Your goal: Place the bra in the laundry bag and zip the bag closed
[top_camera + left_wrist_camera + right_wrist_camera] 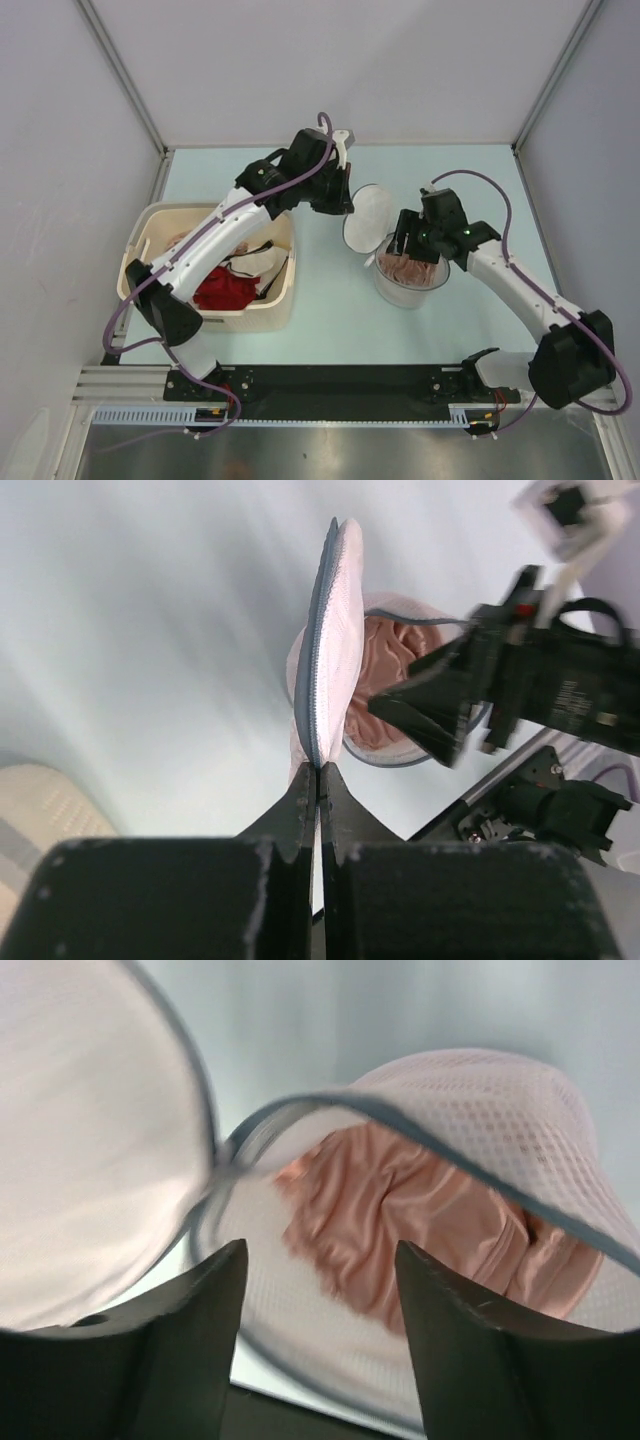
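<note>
Shiny salmon-pink satin bra (pixel 400 1210) lies inside the round white mesh laundry bag (pixel 500 1100); left gripper (pixel 320 770) pinches its raised zip-edged lid (pixel 335 630); right gripper (pixel 318 1250) hangs open above the bra.

Bra (pixel 402 270) partly hidden in laundry bag (pixel 408 293), under right end effector (pixel 412 254); lid (pixel 90 1150) blurred.

**A robot test cell in a lab**

Plain white panel walls (pixel 60 100) set in bare metal frame posts (pixel 118 70) box in a pale blue table (pixel 340 310) across the middle of the frame. Along the bottom edge the left arm (pixel 215 235) and the right arm (pixel 510 275), trailing purple cables (pixel 480 180), are bolted to a black base plate (pixel 340 378) above a toothed white strip (pixel 330 420). The only household things are a cream basket (pixel 255 318) at centre left and the laundry bag (pixel 410 290) at centre right.
</note>
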`<act>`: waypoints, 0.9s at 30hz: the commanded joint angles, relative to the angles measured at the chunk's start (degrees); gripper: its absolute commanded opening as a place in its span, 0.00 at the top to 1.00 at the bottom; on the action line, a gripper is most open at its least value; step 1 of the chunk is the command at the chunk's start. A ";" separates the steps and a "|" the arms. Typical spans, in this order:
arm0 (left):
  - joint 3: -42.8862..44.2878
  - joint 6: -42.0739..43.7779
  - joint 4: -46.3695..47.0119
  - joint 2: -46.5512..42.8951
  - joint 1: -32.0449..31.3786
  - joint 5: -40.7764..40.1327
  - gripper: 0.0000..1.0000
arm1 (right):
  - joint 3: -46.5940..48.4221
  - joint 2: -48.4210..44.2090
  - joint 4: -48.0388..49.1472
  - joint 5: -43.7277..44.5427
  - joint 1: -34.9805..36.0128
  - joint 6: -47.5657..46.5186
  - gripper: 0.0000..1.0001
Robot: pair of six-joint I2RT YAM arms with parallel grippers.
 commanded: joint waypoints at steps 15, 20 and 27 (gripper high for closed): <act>13.35 -0.50 -10.53 3.35 -10.27 -33.56 1.00 | 3.21 -15.41 -11.07 0.03 -4.87 0.68 0.12; 15.13 -1.55 -12.29 5.99 -13.09 -36.82 1.00 | -3.98 -21.82 3.65 -3.93 -0.49 -0.03 0.12; 2.66 6.26 -1.52 2.58 -14.94 -45.06 1.00 | -6.10 -18.49 6.51 2.85 -1.44 6.55 0.07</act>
